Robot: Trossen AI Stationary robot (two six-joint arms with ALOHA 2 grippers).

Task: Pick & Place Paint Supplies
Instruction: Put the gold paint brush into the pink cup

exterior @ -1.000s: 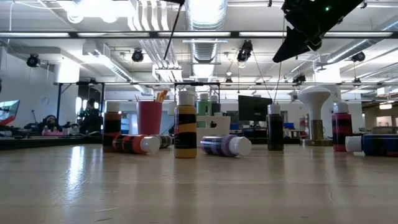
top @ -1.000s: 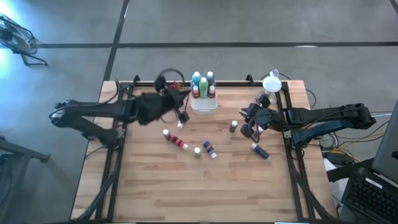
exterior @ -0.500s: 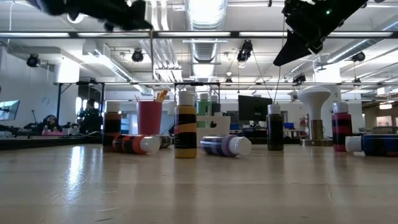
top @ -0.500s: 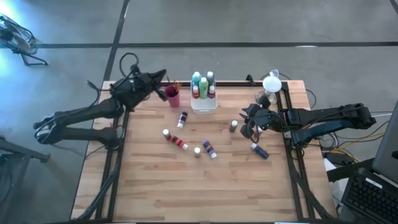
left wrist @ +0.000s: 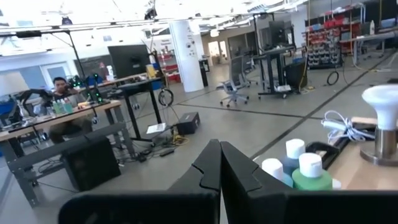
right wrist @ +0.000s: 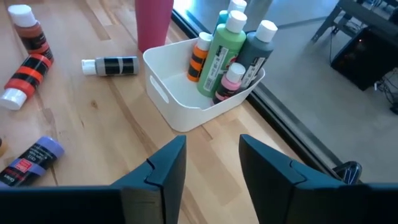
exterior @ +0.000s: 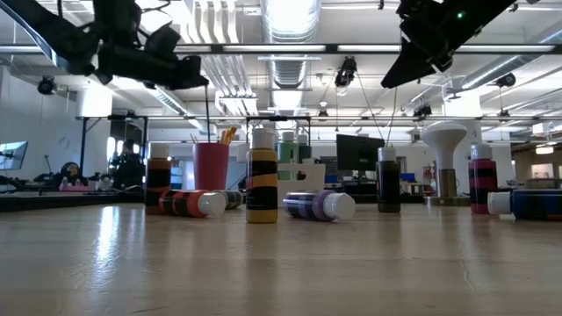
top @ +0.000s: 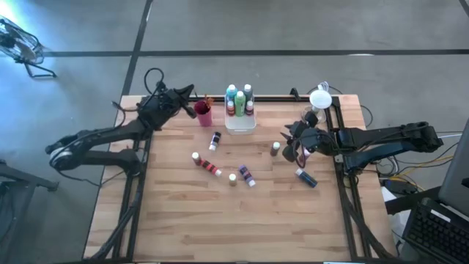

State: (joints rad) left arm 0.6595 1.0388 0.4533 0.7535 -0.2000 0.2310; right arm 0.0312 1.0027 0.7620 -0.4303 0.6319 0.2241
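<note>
A translucent white tray (top: 240, 123) at the table's far middle holds several upright paint bottles (right wrist: 224, 46). Left of it stands the magenta cup (top: 203, 112) with paintbrushes (exterior: 226, 134) sticking out of it. Loose bottles are on the wood. A black-banded one (top: 215, 139), a red one (top: 211, 168), a purple one (top: 247, 175) and a blue one (top: 305, 177) lie on their sides. A dark one (top: 275, 148) stands upright. My left gripper (top: 189, 94) is shut on a thin paintbrush, hovering at the far left corner beside the cup. My right gripper (right wrist: 211, 165) hangs open and empty, right of the dark bottle.
A white mushroom-shaped lamp (top: 320, 99) stands at the far right corner, by the right arm. Two more small bottles (top: 196, 158) (top: 232, 178) stand upright mid-table. The near half of the table holds bare wood (top: 234, 227). A black rail (top: 293, 97) runs along the far edge.
My left arm has swung away from the cup and tray toward the table's far left corner and come down lower, entering the low view at the upper left; its fingers stay shut. The right arm has kept its place. No bottle has moved.
</note>
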